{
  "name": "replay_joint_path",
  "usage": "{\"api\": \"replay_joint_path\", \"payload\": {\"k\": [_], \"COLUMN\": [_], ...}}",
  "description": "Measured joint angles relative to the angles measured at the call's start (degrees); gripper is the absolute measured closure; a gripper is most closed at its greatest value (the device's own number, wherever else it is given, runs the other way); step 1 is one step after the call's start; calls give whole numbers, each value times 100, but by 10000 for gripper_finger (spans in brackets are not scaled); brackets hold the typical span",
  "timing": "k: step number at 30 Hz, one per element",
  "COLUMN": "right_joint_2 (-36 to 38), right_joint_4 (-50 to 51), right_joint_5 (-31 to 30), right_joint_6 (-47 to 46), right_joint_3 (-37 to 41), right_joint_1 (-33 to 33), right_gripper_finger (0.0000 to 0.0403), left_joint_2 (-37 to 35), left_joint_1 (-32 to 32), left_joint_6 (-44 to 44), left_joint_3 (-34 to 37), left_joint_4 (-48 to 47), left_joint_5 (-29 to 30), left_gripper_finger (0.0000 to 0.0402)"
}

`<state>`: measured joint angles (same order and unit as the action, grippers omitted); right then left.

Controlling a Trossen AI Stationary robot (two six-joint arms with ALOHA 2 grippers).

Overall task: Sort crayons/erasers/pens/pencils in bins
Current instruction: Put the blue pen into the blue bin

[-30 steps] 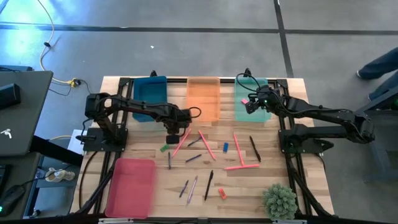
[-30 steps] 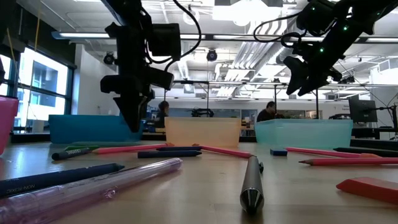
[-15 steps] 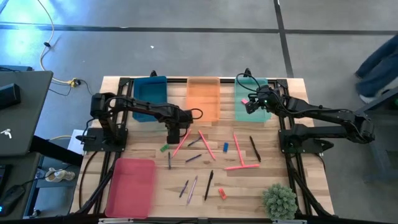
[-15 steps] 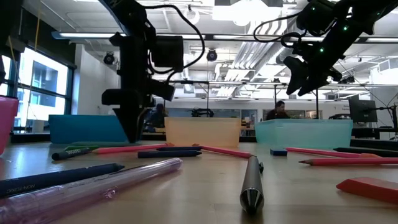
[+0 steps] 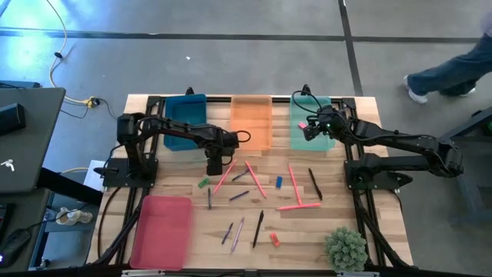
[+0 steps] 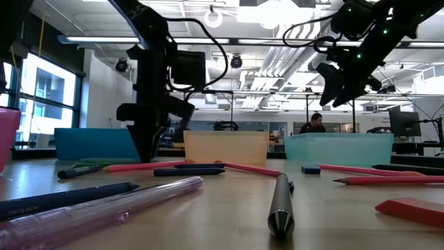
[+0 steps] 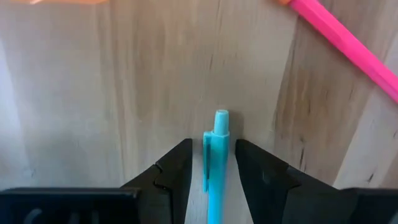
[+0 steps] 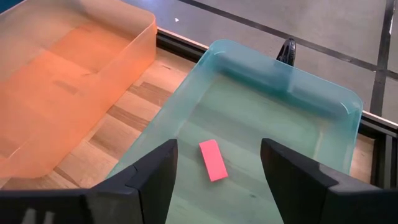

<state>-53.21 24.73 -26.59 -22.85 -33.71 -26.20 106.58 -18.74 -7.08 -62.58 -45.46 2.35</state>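
Left hand [image 7: 208,168] straddles a light-blue pen [image 7: 216,163] lying flat on the wooden surface [image 7: 93,93], fingers apart, not yet clamped.
Light, stiff and likely slick, the pen should be pinched mid-barrel; right hand [image 8: 214,163] hangs spread over the mint bin [image 8: 298,93], a pink eraser [image 8: 212,160] inside.

A light-blue pen [image 7: 214,168] is showing against the pale wood-grain table [image 7: 74,106], beside a bright pink stick [image 7: 345,46]; a pink eraser [image 8: 212,160] is lying in the translucent mint-green bin [image 8: 292,81], next to the orange bin [image 8: 68,74]
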Motion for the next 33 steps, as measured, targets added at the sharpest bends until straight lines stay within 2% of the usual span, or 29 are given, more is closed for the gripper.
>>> {"api": "replay_joint_path", "payload": {"k": [4, 8, 11, 23, 33], "right_joint_2": [0, 1, 0, 0, 1], "right_joint_4": [13, 24, 33, 33, 65], "right_joint_5": [2, 2, 2, 0, 0], "right_joint_6": [0, 0, 0, 0, 0], "right_joint_3": [0, 0, 0, 0, 0], "right_joint_1": [0, -1, 0, -2, -1], "right_gripper_finger": [181, 181, 181, 181, 181], "left_joint_2": [104, 110, 115, 112, -149], "left_joint_1": [0, -20, 31, 74, 127], "left_joint_6": [-23, -65, -65, -21, -47], "left_joint_3": [-5, -2, 0, 2, 53], "left_joint_4": [-14, -21, -36, -54, -50], "left_joint_5": [-58, -475, -445, -383, -195], "left_gripper_finger": [284, 284, 288, 388, 389]}}
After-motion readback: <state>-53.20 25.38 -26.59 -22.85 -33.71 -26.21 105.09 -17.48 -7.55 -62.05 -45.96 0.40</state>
